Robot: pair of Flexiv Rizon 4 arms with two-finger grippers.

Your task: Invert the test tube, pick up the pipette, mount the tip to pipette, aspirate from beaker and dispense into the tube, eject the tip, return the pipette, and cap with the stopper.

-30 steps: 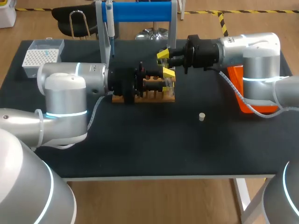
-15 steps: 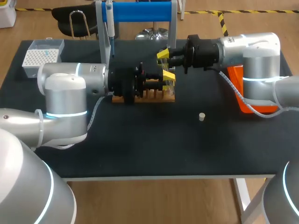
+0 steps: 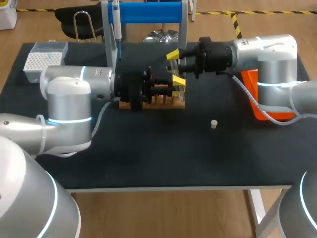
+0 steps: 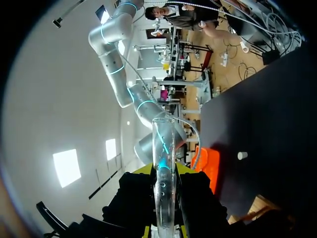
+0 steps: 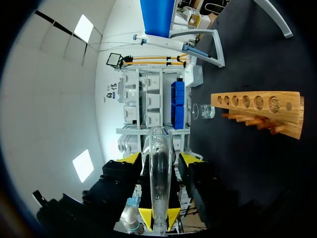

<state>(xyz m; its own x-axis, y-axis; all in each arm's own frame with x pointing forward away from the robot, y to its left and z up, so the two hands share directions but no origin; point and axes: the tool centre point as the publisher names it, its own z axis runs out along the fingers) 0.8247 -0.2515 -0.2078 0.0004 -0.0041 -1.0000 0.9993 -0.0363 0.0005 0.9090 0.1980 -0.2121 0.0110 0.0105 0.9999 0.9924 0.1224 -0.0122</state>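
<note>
My clear test tube (image 4: pixel 163 148) is held off the table at frame centre, just above the wooden rack (image 3: pixel 154 103). The small pale stopper (image 3: pixel 214 124) lies right of centre. The pipette (image 3: pixel 116 25) hangs upright at upper left.

The near bench (image 3: pixel 148 158) gives passing room, around one stopper (image 3: pixel 214 124) at right. Rack (image 3: pixel 166 101), stand (image 3: pixel 148 12) and box (image 3: pixel 44 60) block the far side.

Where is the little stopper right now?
In the head view the stopper sits by itself on the black table, to the right of the wooden rack and closer to the front edge.
</note>
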